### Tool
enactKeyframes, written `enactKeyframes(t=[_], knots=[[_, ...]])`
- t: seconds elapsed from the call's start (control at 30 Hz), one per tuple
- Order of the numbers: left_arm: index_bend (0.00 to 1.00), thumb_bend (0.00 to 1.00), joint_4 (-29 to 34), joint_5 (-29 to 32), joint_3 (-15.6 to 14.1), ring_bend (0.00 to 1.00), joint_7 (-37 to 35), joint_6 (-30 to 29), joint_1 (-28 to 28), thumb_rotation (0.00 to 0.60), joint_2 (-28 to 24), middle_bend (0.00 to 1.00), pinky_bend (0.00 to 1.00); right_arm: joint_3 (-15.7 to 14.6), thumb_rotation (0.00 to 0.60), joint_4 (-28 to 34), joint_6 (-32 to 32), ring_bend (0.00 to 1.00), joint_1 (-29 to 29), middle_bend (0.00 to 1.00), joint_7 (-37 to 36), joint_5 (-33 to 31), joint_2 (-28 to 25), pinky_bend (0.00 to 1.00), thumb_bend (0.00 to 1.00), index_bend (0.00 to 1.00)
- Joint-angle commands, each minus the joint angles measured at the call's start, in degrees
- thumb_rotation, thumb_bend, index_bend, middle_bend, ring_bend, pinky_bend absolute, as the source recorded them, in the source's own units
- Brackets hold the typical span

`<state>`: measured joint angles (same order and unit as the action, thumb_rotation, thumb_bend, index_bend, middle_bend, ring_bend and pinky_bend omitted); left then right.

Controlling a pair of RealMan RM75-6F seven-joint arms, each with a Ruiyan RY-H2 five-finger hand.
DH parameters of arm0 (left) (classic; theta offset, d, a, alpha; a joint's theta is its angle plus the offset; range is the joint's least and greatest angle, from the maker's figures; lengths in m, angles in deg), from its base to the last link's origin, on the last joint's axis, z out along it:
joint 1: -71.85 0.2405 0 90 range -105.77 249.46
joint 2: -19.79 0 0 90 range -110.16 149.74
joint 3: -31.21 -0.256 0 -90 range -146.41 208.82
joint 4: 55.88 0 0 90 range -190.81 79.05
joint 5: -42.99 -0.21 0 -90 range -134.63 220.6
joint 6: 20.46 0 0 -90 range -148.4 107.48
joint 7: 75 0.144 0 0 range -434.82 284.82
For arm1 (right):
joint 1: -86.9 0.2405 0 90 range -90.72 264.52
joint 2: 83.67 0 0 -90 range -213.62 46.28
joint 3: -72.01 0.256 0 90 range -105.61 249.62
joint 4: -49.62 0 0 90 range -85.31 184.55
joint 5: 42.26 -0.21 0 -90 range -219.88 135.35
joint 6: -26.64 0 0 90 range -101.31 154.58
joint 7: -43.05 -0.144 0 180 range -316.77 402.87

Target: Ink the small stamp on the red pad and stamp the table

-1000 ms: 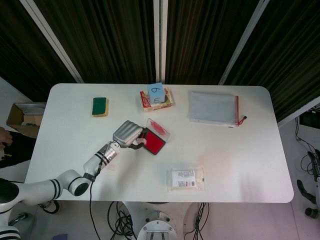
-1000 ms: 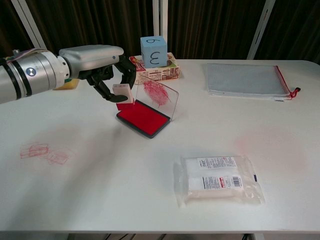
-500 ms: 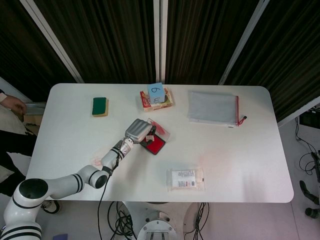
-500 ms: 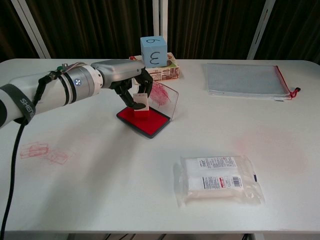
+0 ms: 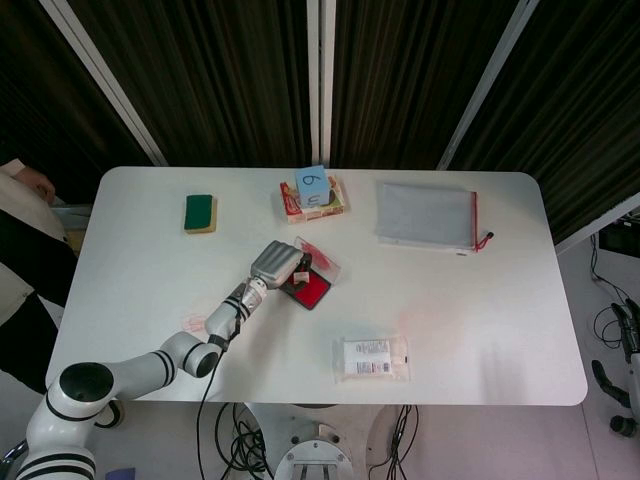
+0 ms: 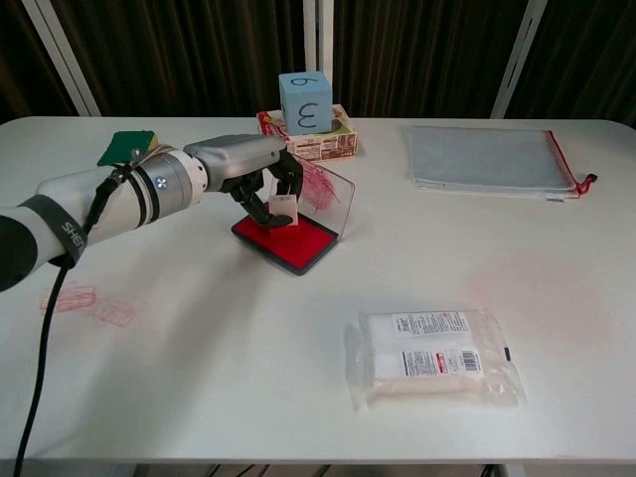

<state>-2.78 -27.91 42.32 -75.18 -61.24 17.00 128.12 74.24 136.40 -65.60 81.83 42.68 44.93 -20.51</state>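
My left hand grips the small white stamp and holds it down onto the red ink pad, near the pad's back left part. The pad's clear lid stands open behind it, smeared with red. Red stamp marks show on the table at the near left. My right hand is off the table's right side, at the edge of the head view.
A sealed white packet lies at the front right. A blue cube sits on a box behind the pad. A grey zip pouch lies at the back right, a green sponge at the back left.
My left hand carried the stamp rightwards from beside the pad over it and lowered it onto the red surface. The arm now reaches further across the table.
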Motion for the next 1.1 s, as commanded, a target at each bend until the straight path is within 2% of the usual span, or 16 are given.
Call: enactKeyframes(t=[0.03,0.27,0.37,0.57,0.67,0.8,0.9,1.1], knots=[[0.62,0.45,-1.5,-0.9,-0.6,1.00,-1.4,0.2,0.2,0.600,0.7,0.61,1.00,0.0,0.600,0.1,-0.2,0.00,-0.1,0.00,0.1,0.0,-0.1,0.00,0.23,0.00],[0.62,0.45,1.1,-2.0,0.5,1.00,-3.3,-1.1,0.1,0.600,-1.7,0.61,1.00,0.0,0.600,0.5,-0.4,0.00,-0.1,0.00,0.6,0.3,-0.1,0.00,0.24,0.00],[0.62,0.44,6.1,-2.4,1.2,1.00,-2.7,-2.8,0.8,0.600,-5.9,0.61,1.00,-0.1,0.600,0.2,0.1,0.00,0.1,0.00,0.5,0.2,0.2,0.00,0.23,0.00],[0.62,0.44,22.8,-1.0,1.0,1.00,-1.3,-5.0,5.3,0.600,-20.3,0.61,1.00,0.1,0.600,-0.8,0.9,0.00,0.5,0.00,-0.4,-0.3,0.6,0.00,0.24,0.00],[0.62,0.44,29.8,-4.3,-2.5,1.00,2.4,-10.3,9.6,0.600,-27.0,0.62,1.00,0.2,0.600,-1.0,1.0,0.00,0.7,0.00,-0.8,-0.1,0.7,0.00,0.23,0.00],[0.63,0.43,33.4,-9.8,-8.7,1.00,2.6,-17.1,15.9,0.600,-31.0,0.62,1.00,0.3,0.600,-1.8,1.6,0.00,1.0,0.00,-1.2,-0.4,1.2,0.00,0.24,0.00],[0.63,0.40,31.3,-12.4,-11.9,1.00,-0.8,-21.1,19.9,0.600,-31.2,0.62,1.00,0.3,0.600,-2.0,2.0,0.00,1.2,0.00,-1.3,-0.8,1.6,0.00,0.23,0.00],[0.63,0.39,23.6,-17.0,-16.0,1.00,-10.0,-26.7,25.4,0.600,-28.4,0.63,1.00,0.6,0.600,-1.3,0.9,0.00,0.8,0.00,-0.2,-0.7,1.4,0.00,0.23,0.00]])
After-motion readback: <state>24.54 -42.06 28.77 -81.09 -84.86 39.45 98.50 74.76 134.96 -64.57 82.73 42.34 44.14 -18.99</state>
